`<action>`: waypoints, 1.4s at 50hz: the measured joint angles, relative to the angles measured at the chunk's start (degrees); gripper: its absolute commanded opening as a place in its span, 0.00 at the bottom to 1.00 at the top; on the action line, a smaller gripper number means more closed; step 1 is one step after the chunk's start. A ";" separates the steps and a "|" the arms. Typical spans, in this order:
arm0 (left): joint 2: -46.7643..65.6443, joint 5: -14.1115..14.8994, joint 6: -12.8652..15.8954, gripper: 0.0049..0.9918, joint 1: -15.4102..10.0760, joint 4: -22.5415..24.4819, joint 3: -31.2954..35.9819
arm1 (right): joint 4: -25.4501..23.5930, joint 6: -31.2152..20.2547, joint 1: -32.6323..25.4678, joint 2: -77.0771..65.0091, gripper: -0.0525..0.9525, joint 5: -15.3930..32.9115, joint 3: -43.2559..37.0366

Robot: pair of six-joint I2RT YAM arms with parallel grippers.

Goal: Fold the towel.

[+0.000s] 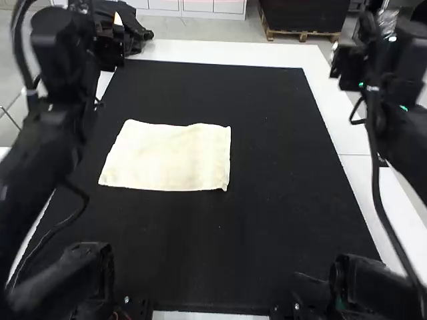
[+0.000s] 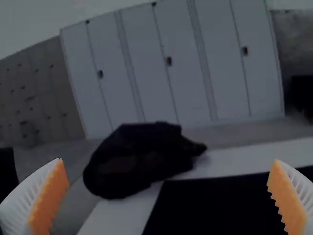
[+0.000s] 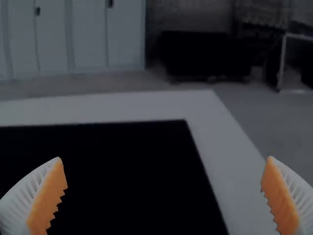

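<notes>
On black matting (image 1: 280, 180), pale towel (image 1: 170, 157), layers unclear, with left claw (image 1: 109, 52) and right claw (image 1: 348, 65) blurred, both agape

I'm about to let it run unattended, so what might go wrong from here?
The towel lies flat on the black mat, so the open left gripper might skim its edge without catching it. It also lies toward the left arm's side, so the right gripper may reach it awkwardly. The left one might brush the dark bundle.

A black mat (image 1: 293, 200) covers much of the white bench (image 1: 343, 127); a dark bundle (image 2: 139, 159) (bag or garment, hard to tell) sits at its far left corner.
</notes>
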 measured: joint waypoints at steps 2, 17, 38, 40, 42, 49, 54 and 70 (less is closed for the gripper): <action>3.06 -1.03 -0.13 0.96 0.13 -1.66 1.11 | -1.27 0.94 0.00 2.91 0.96 -0.52 0.04; 14.80 -5.46 -2.27 0.97 3.76 -10.01 -2.45 | -3.10 6.29 3.58 18.29 0.96 -8.59 -3.50; 19.52 7.23 -3.32 0.97 16.04 -13.92 -3.58 | -2.14 8.04 15.80 25.86 0.95 -10.51 -2.36; 20.76 8.33 -3.28 0.97 16.68 -13.49 -3.58 | -1.62 8.87 15.80 27.34 0.95 -11.23 -1.81; 21.94 9.25 -3.13 0.97 17.16 -12.68 -3.61 | -1.07 9.38 15.80 28.48 0.95 -11.80 -1.27; 25.16 11.43 -2.69 0.97 17.35 -8.72 -3.63 | 0.42 10.67 16.06 32.79 0.96 -14.03 1.90; 27.58 12.85 -2.64 0.97 17.35 -5.70 -3.63 | 0.70 10.99 17.18 35.91 0.96 -14.82 4.57; 42.45 16.57 -2.21 0.97 13.88 -0.09 -1.66 | 2.86 11.61 21.84 48.65 0.96 -15.28 13.11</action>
